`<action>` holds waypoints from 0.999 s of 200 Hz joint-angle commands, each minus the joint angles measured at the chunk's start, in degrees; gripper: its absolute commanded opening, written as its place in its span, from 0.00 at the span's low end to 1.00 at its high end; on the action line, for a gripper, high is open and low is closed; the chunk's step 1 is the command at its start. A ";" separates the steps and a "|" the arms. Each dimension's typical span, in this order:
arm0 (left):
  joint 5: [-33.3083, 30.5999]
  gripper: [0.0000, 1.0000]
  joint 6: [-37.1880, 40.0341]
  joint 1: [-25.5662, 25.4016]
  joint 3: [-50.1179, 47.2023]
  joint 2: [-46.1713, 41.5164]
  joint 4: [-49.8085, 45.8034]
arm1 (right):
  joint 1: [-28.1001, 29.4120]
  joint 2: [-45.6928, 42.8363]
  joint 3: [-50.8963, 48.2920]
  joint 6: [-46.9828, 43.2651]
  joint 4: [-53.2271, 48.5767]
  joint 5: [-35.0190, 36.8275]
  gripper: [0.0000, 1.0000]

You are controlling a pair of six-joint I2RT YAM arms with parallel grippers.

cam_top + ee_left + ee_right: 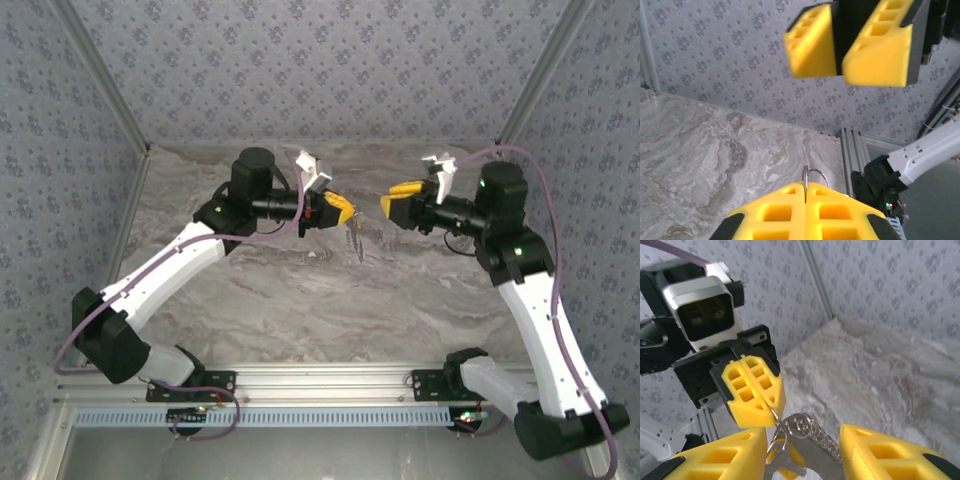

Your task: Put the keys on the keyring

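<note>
My left gripper (348,213) (805,189) (765,407) is shut on a thin metal ring (806,177), held up above the table. Below that ring hangs a bunch (353,242): the keyring (818,460), a dull-grey loop, a coiled wire piece (820,435), and a small key (783,460) with a yellow part behind it. Whether the key is threaded on a ring or only lies against it, I cannot tell. My right gripper (388,207) (839,55) (802,432) is open, facing the left one. Its fingers (720,460) are still short of the hanging bunch.
The marble-patterned table (300,300) lies below both arms. Patterned walls close in the back and sides. An aluminium rail (330,380) runs along the near edge, with the arm bases (190,385) bolted to it.
</note>
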 commanded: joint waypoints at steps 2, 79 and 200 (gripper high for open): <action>-1.58 0.00 -3.06 0.04 -0.77 -3.35 7.63 | -1.14 -2.46 -8.45 17.81 21.14 -3.18 0.47; -2.45 0.00 -4.69 -0.02 -1.36 -4.42 10.09 | 2.23 -1.99 -20.18 41.59 47.86 3.89 0.52; -3.18 0.00 -4.43 -0.14 -0.85 -4.15 10.00 | 8.73 0.75 -19.47 40.17 45.20 7.44 0.43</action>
